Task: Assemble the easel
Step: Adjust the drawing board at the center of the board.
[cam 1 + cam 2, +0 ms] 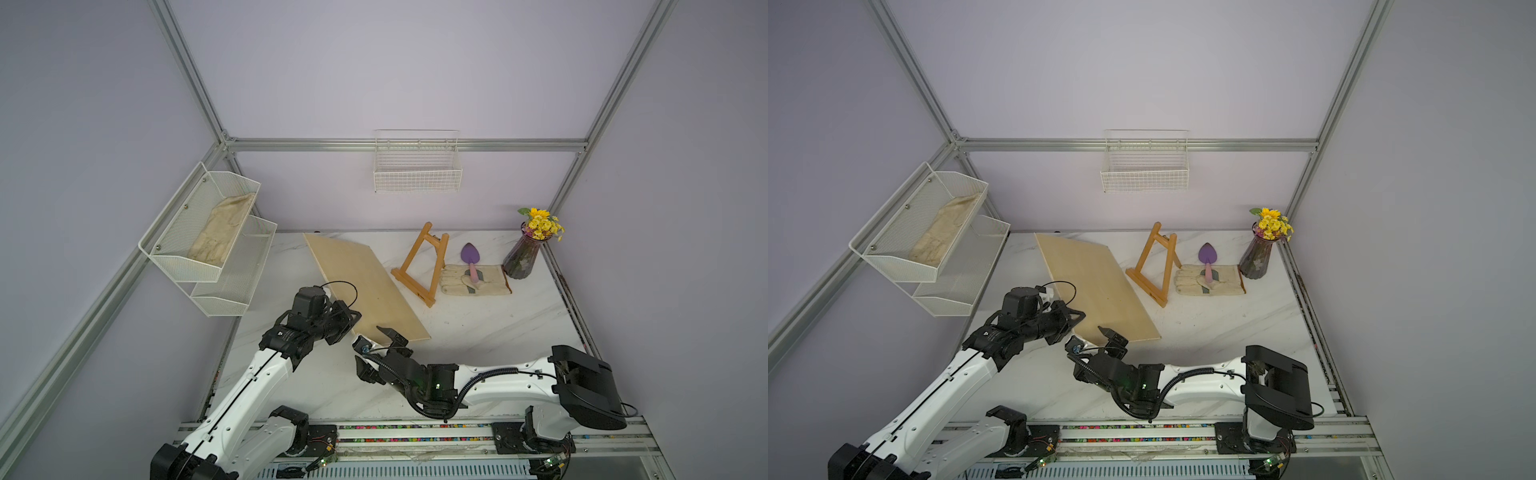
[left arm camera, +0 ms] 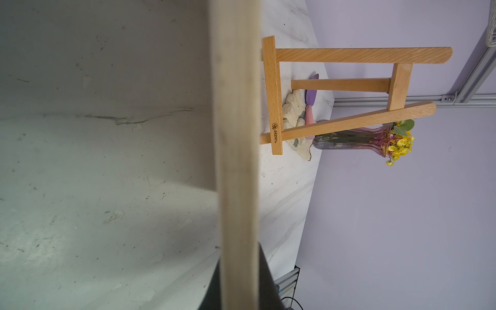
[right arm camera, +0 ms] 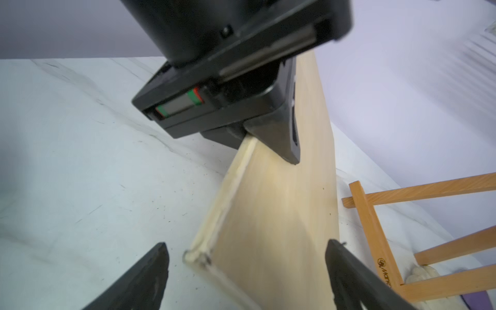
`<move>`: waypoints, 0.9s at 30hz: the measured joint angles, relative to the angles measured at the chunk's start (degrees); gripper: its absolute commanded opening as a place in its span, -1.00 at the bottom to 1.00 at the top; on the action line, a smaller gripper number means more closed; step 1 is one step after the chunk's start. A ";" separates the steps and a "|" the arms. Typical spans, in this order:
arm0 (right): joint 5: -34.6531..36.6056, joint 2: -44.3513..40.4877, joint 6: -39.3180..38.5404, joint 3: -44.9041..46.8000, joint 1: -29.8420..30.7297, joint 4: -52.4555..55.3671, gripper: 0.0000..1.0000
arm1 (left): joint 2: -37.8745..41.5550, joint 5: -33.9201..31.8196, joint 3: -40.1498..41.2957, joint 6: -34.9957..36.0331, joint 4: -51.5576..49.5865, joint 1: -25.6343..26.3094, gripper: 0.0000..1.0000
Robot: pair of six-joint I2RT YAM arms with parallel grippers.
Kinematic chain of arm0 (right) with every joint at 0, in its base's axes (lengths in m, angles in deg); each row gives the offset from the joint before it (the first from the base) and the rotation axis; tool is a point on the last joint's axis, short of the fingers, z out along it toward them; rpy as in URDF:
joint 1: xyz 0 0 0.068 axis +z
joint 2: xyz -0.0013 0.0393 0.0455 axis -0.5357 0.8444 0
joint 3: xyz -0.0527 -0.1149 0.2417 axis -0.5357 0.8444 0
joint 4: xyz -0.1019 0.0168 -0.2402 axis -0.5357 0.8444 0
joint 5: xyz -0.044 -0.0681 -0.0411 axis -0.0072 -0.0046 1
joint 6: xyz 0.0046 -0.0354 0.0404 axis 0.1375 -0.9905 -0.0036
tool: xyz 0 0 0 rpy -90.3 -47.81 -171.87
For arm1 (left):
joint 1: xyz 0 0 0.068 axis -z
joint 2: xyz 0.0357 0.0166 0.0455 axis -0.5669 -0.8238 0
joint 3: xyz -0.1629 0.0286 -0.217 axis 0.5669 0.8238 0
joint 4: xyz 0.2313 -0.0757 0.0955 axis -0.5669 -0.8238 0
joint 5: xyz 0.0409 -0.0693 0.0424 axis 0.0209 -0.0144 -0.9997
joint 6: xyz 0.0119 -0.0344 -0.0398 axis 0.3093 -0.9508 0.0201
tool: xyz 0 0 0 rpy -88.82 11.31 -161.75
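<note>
1. Easel (image 1: 412, 287) stands upright on the table (image 1: 478, 332), near the centre in both top views, just left of a glove (image 1: 478, 282).
2. Its legs rise toward the upper frame. The ledge bar runs diagonally from upper left to lower right.
3. Left claw (image 1: 353, 320) is clamped on the board (image 1: 365, 282).
4. Right claw (image 1: 376, 351) gapes wide, straddling the board's near corner.

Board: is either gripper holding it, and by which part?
The left gripper is shut on the board's long edge; right gripper open at its near corner.
</note>
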 measured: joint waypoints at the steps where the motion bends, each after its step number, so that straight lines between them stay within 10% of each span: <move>1: 0.66 0.87 -0.63 -0.35 0.02 -0.59 0.74 | -0.02 -0.11 -0.04 -0.04 0.02 0.11 -0.97; 27: 10.95 10.05 -7.82 -3.41 -0.28 -10.36 -0.12 | -0.07 -1.55 -0.24 -0.90 -0.02 1.22 -0.96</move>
